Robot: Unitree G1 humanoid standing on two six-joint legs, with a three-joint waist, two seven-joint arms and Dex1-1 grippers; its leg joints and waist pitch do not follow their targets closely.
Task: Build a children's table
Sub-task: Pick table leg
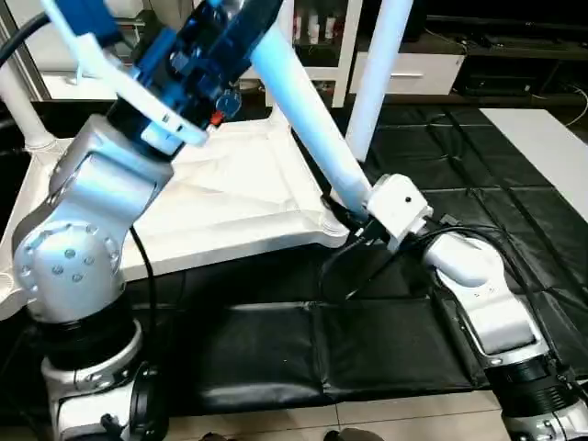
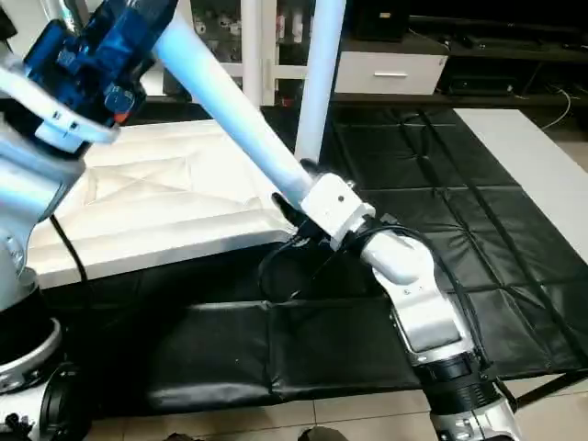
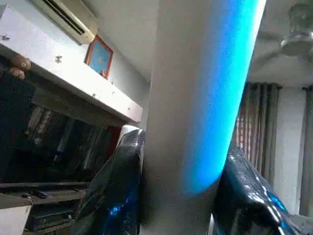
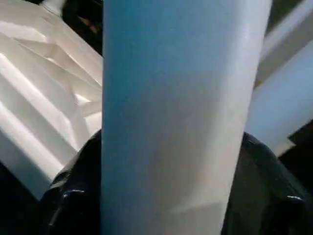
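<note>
right pincer (image 2: 303, 204) straddles white tapered leg (image 2: 239, 119), grip unclear; left pincer (image 1: 216, 41) clamps it; ribbed top (image 1: 230, 197) upside-down.

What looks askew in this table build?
The leg held by both the left gripper and the right gripper leans steeply over the tabletop, while the fitted leg behind stands nearly upright.
</note>
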